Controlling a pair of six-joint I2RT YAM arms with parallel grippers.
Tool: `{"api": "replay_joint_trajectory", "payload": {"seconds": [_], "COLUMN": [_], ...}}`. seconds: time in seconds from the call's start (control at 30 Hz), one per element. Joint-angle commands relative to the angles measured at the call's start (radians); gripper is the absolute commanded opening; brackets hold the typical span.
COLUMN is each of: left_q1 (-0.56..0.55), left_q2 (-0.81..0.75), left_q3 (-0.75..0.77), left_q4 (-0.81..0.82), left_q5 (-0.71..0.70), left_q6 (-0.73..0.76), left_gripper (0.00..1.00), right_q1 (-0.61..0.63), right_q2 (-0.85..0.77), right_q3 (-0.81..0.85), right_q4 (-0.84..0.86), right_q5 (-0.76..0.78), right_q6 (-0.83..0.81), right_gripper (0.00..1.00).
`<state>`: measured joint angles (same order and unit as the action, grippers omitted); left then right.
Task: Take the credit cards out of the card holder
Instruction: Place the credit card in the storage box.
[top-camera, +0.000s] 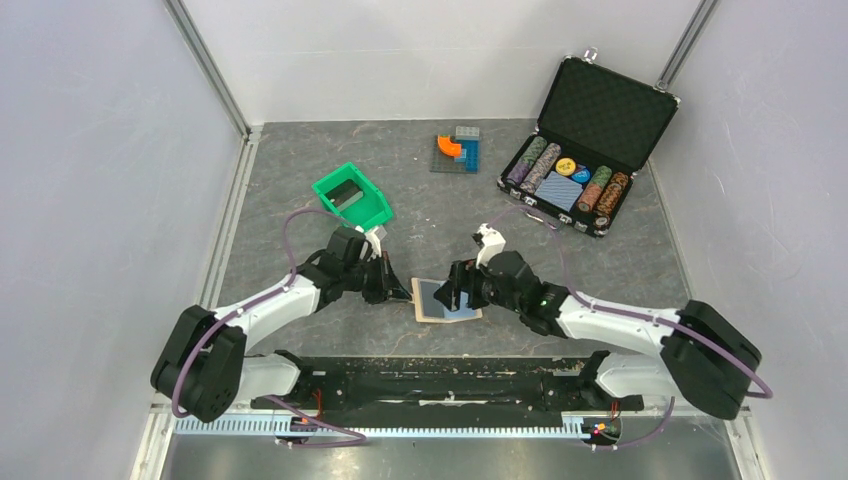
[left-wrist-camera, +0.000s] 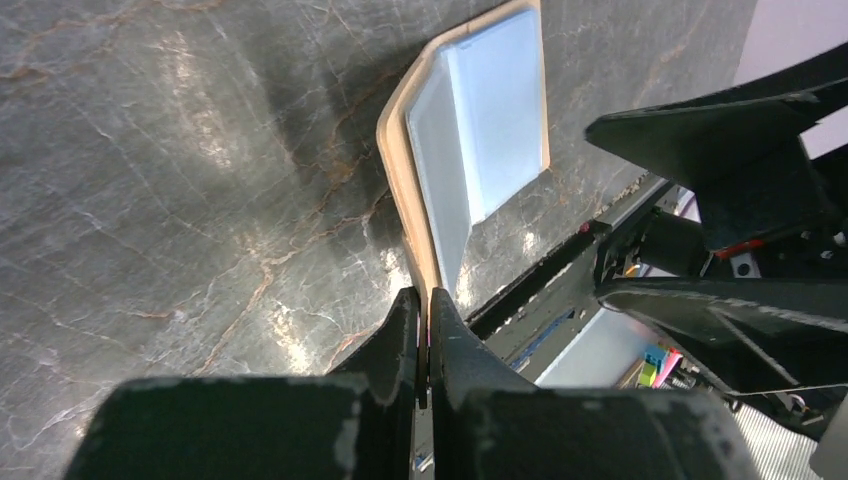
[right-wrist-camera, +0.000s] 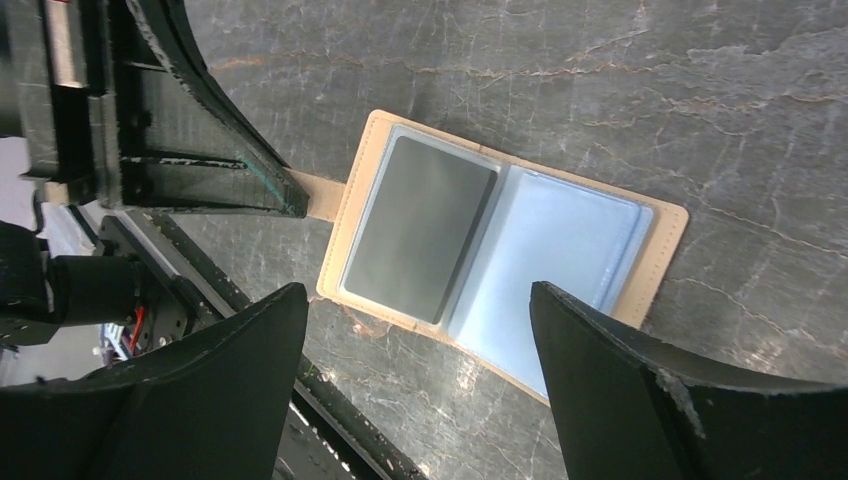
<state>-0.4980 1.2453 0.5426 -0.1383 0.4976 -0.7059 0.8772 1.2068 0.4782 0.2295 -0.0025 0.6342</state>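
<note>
Pale lavender walls (top-camera: 100, 150) enclose a grey marbled tabletop (top-camera: 420, 210).

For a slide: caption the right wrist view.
Open right hand over spread tan bifold card holder, dark grey card inside.

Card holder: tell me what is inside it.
One dark grey card sits in one pocket; the other light blue pocket looks empty. Anything beneath that card is hidden.

A robotics lab test cell. Plain pale walls (top-camera: 90, 150) and aluminium rails (top-camera: 205, 65) enclose a stone-patterned bench (top-camera: 420, 210), with left arm (top-camera: 265, 305) and right arm (top-camera: 610, 320) bolted at its near edge.
</note>
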Motion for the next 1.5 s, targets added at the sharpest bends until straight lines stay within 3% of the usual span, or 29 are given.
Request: {"api": "replay_joint_trajectory", "payload": {"seconds": [0.0,0.3,0.5,0.8,1.1,1.33,1.47], "left_q1": [-0.015,-0.024,-0.024,-0.025,-0.025,-0.025,-0.026], "left_q2": [-0.022,-0.048,-0.044,-0.046,-0.053,-0.054,-0.054], "left_q3": [-0.008,-0.020,-0.018,-0.016,-0.018,-0.021,-0.024], "left_q4": [0.039,0.039,0.035,0.031,0.022,0.022,0.020], "left_q5": [0.058,0.055,0.055,0.059,0.060,0.058,0.058], "left_q6": [-0.038,-0.046,-0.043,-0.038,-0.033,-0.033,-0.029], "left_gripper": [0.02,0.02,0.02,0.02,0.02,0.02,0.02], "right_q1": [0.045,0.125,0.135,0.137,0.137,0.143,0.144], "right_q2": [0.083,0.216,0.233,0.265,0.287,0.295,0.310], "right_q3": [0.089,0.167,0.177,0.187,0.188,0.196,0.195], "right_q4": [0.010,-0.016,-0.041,-0.043,-0.044,-0.050,-0.057], "right_q5": [0.025,0.066,0.097,0.073,0.073,0.062,0.061], "right_q6": [-0.024,-0.042,-0.062,-0.065,-0.067,-0.077,-0.081], "right_gripper": [0.81,0.70,0.53,0.57,0.50,0.65,0.67]}}
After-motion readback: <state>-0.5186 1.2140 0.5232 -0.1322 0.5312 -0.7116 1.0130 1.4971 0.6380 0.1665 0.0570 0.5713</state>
